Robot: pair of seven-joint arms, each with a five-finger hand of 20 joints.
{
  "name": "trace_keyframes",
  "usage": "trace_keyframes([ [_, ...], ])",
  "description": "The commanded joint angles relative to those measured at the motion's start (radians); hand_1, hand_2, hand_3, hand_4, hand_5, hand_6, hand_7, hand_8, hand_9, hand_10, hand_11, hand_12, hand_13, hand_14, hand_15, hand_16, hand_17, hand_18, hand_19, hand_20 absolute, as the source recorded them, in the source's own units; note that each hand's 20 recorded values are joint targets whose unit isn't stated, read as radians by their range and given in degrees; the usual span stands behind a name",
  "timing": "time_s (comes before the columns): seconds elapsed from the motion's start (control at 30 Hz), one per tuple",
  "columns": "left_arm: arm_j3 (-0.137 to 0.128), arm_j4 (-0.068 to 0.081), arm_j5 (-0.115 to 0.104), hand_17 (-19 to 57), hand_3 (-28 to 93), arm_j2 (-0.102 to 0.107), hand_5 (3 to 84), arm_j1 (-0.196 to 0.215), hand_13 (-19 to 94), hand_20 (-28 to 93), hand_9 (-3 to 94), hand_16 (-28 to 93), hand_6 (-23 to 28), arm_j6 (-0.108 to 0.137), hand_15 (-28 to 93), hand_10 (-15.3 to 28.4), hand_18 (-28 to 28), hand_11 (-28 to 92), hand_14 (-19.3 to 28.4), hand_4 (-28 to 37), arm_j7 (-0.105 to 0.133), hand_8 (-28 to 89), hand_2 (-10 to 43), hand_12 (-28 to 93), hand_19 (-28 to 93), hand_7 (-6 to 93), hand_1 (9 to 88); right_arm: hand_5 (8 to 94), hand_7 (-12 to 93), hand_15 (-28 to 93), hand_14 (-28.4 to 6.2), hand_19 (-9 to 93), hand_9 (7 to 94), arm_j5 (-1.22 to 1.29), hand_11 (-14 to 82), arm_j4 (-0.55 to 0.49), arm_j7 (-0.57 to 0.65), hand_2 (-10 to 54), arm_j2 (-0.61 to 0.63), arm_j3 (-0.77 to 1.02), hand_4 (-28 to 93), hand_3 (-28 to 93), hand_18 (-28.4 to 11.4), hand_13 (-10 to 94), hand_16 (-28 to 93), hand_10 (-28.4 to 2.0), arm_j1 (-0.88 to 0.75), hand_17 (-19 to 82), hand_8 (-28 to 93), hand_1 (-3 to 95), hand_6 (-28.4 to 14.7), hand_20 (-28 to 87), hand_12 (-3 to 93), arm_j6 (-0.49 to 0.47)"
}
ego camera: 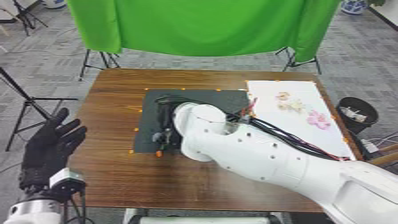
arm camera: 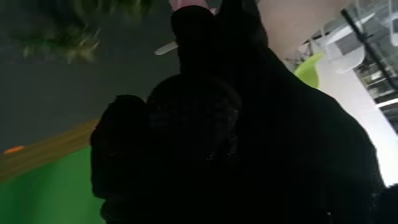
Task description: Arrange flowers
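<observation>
In the head view, my left hand (ego camera: 46,147) is held off the table's left side, its fingers straight and apart. My right hand (ego camera: 167,117) is over the dark mat (ego camera: 206,95), partly hidden by its own arm; its grip cannot be made out. Pink flowers (ego camera: 319,120) and cream flowers (ego camera: 290,105) lie on the white sheet (ego camera: 266,87). In the right wrist view, the right hand (arm camera: 195,120) is dark against a pink thing (arm camera: 188,4) and a short pale stick (arm camera: 165,48). Blurred greenery (arm camera: 80,42) hangs near it.
The brown table (ego camera: 115,175) has orange marks around the mat and sheet. A black bin (ego camera: 357,111) stands beside its right edge. A green cloth (ego camera: 209,25) hangs behind the table. Dark cables run along the right arm, across the white sheet.
</observation>
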Motion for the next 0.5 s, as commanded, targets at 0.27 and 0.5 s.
trace_keyframes([
  [0.27,0.02,0.015,-0.006,-8.3,66,0.036,37.2,-0.029,22,7,32.9,-13,9.9,-0.028,56,19.4,23.9,29,26.0,-20.9,-0.009,-8,7.2,10,49,11.1,30.4,76.1,30,65,-0.6,93,91.3,0.004,7.1,0.059,0.0,-9.5,-0.022,-0.016,-27,73,-9.8,87,19,-7.2,0.043,62,3,60.3,1.5,35,31.8,0.017],
  [0.5,0.019,0.02,0.012,-8.3,66,0.025,37.2,-0.054,22,7,32.9,-13,9.8,-0.041,56,19.4,23.9,29,26.0,-20.9,-0.041,-8,7.3,10,49,11.2,30.5,74.9,25,65,-1.1,93,91.1,0.019,8.7,0.063,0.009,-9.5,-0.032,0.006,-27,72,-10.6,87,18,-8.0,0.026,62,1,59.5,2.8,35,32.0,-0.015],
])
